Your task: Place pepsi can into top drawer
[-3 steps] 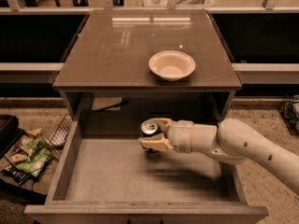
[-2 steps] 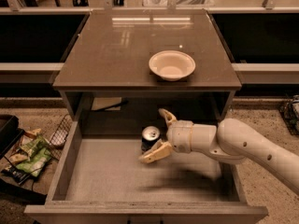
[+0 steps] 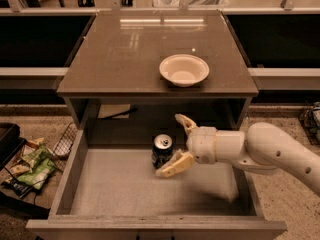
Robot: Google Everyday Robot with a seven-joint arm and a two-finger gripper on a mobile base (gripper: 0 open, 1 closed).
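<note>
Camera view: tool beside pepsi can, grip released.

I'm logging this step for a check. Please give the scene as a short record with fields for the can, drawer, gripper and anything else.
pepsi can: upright on the drawer floor, toward the back
top drawer: pulled open
gripper: inside the drawer, at the can's right side, fingers spread open
white bowl: on the cabinet top
task state: can stands in the drawer, not clamped
</note>
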